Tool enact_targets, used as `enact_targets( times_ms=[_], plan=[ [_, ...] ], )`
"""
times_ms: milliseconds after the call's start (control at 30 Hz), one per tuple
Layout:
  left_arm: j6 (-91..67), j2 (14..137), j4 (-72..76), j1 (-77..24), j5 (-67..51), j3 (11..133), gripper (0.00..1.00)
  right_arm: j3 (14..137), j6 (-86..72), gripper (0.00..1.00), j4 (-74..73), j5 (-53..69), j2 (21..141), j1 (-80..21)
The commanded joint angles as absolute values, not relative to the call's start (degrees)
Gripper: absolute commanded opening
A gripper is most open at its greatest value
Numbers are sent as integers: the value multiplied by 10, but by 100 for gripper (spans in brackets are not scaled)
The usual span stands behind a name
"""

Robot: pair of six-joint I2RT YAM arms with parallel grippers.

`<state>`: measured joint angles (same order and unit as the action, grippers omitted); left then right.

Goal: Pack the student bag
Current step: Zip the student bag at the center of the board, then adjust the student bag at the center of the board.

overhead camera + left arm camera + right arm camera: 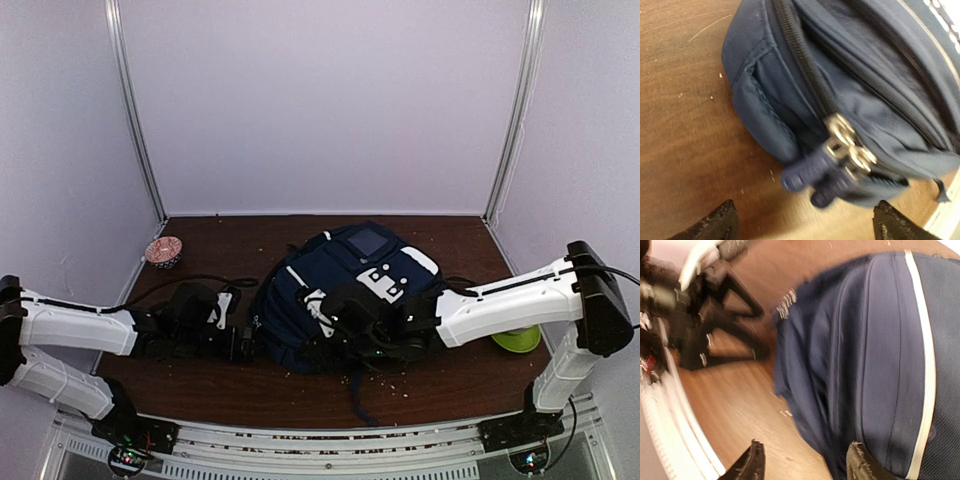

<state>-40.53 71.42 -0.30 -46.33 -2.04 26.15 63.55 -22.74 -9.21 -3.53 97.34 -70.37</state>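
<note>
Lying in the middle of the brown table [450, 385], the student bag [345, 290] sits between my two arms with its white patches facing up. My left gripper [805, 222] is low at the bag's left end. Its jaws stand wide apart, and between the two dark fingertips [715, 222] I see only bare wood. Just ahead of them, the bag's rounded corner rests on the table. Two metal zip sliders [845, 147] sit together there, with their blue rubber pulls [807, 175] hanging toward me, close to my fingers but not touching them.

My right gripper [810, 465] reaches in from the other side, against the near part of the bag. Those jaws are also parted, with nothing pinched. One finger is over the wood, and the other lies against the navy fabric, though I cannot tell if it truly touches. A thin white stripe [925, 365] runs along the bag on that side, and this view is blurred.

At the back left corner stands a small patterned bowl [163, 250]. A yellow-green object [518, 340] peeks out behind my right forearm. Pale crumbs [385, 378] dot the table near the bag.
</note>
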Motion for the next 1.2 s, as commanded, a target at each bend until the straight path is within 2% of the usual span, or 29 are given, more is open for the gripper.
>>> enact_targets(
  times_ms=[0, 167, 300, 400, 600, 833, 900, 967, 1067, 1167],
  plan=[
    [-360, 633, -113, -461, -58, 289, 98, 691, -260, 61, -121, -5, 930, -694],
    [-325, 536, -217, -461, -57, 331, 98, 696, -314, 65, -133, -5, 882, -649],
    [-331, 526, -251, -453, 29, 381, 98, 642, -385, 64, -150, -78, 831, -600],
    [-340, 589, -215, -413, 29, 430, 98, 576, -450, 64, -157, -135, 787, -560],
    [-312, 807, -138, -340, -28, 566, 98, 484, -529, 64, -175, -174, 732, -493],
    [-326, 971, -107, -319, -112, 679, 96, 425, -552, 64, -119, -86, 749, -408],
    [-332, 1002, -102, -320, -117, 685, 91, 418, -558, 62, -89, -53, 771, -388],
    [-345, 1020, -93, -320, -110, 673, 82, 424, -557, 59, -58, -15, 798, -375],
    [-382, 1029, -35, -320, -109, 621, 64, 463, -526, 51, -45, 29, 853, -370],
    [-422, 1023, 45, -323, -136, 561, 43, 514, -498, 37, -66, 42, 904, -369]
  ],
)
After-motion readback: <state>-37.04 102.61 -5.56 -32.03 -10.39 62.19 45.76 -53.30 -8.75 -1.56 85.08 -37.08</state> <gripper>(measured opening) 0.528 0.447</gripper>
